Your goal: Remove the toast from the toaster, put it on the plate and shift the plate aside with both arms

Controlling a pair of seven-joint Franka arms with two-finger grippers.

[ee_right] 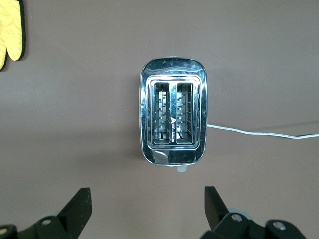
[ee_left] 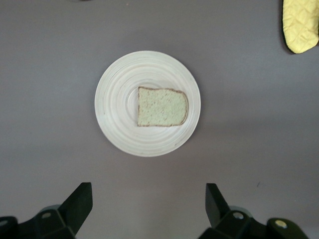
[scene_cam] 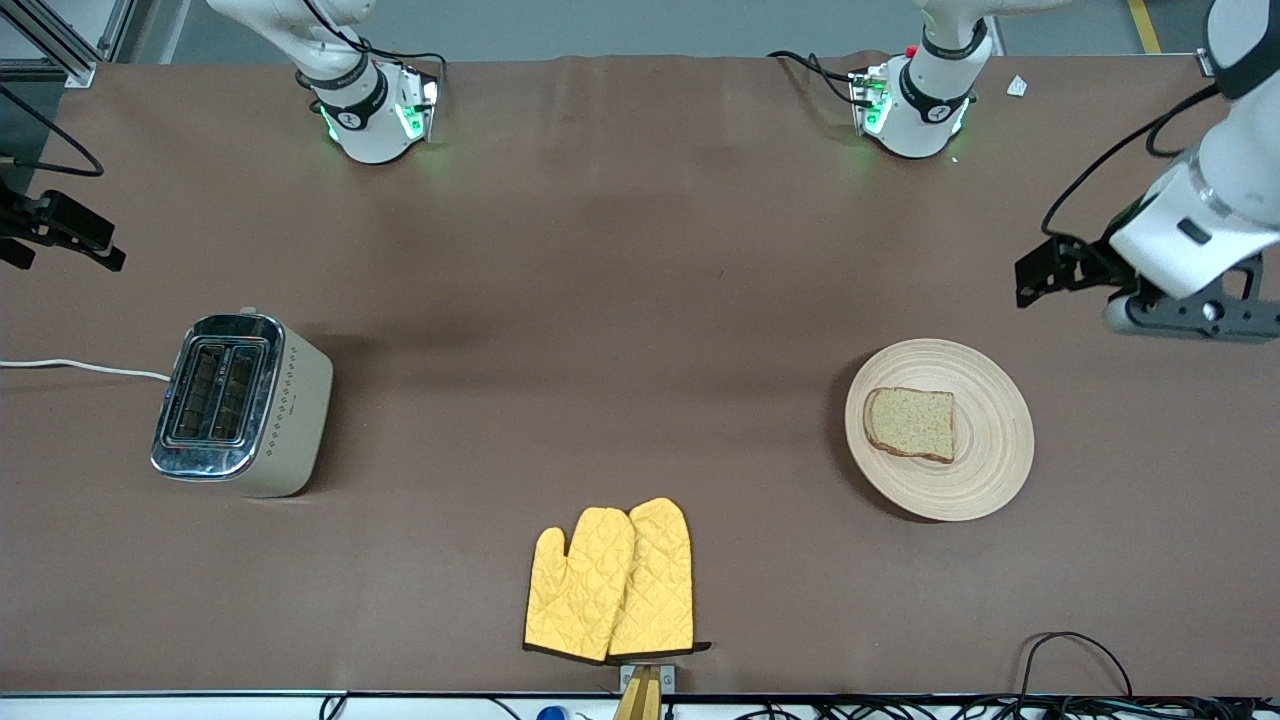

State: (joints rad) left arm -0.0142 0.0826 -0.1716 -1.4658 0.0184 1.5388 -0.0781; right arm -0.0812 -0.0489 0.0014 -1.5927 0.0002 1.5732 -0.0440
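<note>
Both tools point(ee_left: 144, 206) point(ee_right: 144, 209) gape — toast point(scene_cam: 910, 423) on plate point(scene_cam: 985, 470).

This is a robot lab set up as a mock kitchen. Two white arms point(scene_cam: 360, 110) are bolted to a long table point(scene_cam: 640, 250) under a plain brown cover, green lights glowing at their bases. Aluminium framing point(scene_cam: 60, 40) stands at one corner, cables point(scene_cam: 1075, 660) trail along the edge, and a toaster point(scene_cam: 240, 405), mitts point(scene_cam: 610, 585) and plate point(scene_cam: 985, 470) serve as props.

Both grippers point(ee_left: 148, 201) point(ee_right: 147, 204) aloft, fingers apart
</note>
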